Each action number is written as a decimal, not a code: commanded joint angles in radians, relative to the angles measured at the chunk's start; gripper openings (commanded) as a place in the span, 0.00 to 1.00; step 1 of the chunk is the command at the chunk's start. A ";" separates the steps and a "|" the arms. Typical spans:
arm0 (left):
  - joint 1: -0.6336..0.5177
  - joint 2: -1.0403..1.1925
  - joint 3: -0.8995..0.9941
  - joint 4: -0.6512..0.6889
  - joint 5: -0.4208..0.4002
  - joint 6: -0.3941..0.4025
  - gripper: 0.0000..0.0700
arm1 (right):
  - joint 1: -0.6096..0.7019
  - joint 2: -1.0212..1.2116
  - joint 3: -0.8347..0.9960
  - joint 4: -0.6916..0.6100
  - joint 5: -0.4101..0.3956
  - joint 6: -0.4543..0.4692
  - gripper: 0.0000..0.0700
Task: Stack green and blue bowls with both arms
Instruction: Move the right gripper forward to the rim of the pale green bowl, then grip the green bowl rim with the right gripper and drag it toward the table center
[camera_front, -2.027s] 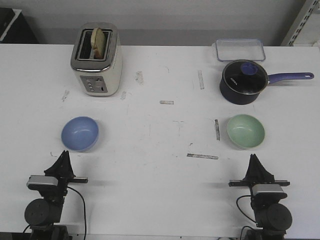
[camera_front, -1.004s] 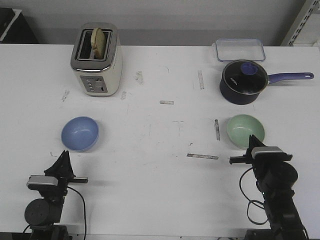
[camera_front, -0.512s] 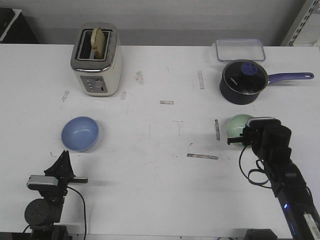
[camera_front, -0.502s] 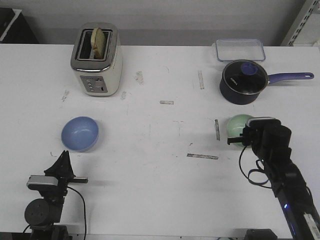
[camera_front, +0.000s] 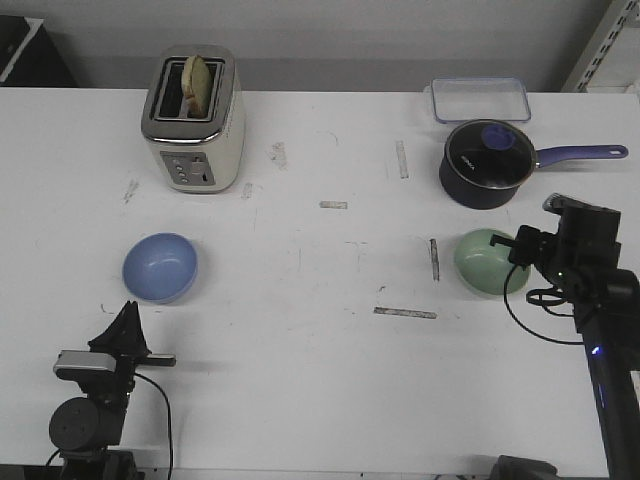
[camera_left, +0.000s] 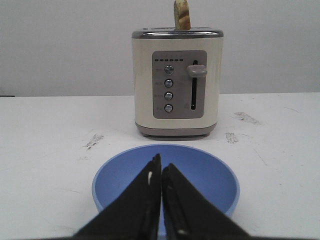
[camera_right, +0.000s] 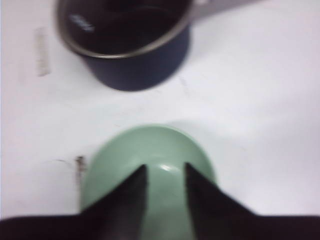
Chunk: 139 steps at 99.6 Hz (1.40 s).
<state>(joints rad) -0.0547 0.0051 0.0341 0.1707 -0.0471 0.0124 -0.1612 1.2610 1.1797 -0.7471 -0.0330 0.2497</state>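
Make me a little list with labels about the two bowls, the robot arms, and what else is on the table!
blue bowl: on the table's left side, empty, untouched
green bowl: on the right side, near the saucepan
left gripper: jaws shut, parked just before the blue bowl
right gripper: jaws open, above the green bowl, not gripping yet
toaster: far left, bread sticking up
clear container: behind the saucepan
stacked: no

The tabletop (camera_front: 320, 380) carries two bowls, one blue bowl (camera_front: 160, 267) and one green bowl (camera_front: 486, 262). There is one toaster (camera_front: 193, 120) holding one slice of bread (camera_front: 197, 83), one saucepan (camera_front: 488, 163), and one clear container (camera_front: 480, 99). Two arms are in view, the left arm (camera_front: 95, 395) and the right arm (camera_front: 595, 310).
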 joint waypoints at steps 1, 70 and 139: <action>0.000 -0.002 -0.021 0.011 0.002 0.002 0.00 | -0.036 0.019 0.015 -0.023 -0.002 0.023 0.58; 0.000 -0.002 -0.021 0.011 0.002 0.002 0.00 | -0.106 0.282 0.014 -0.066 -0.053 -0.046 0.61; 0.000 -0.002 -0.021 0.011 0.002 0.002 0.00 | -0.093 0.306 0.013 -0.031 -0.109 -0.068 0.01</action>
<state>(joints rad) -0.0547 0.0051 0.0341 0.1707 -0.0471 0.0120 -0.2554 1.5623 1.1793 -0.7780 -0.1390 0.1879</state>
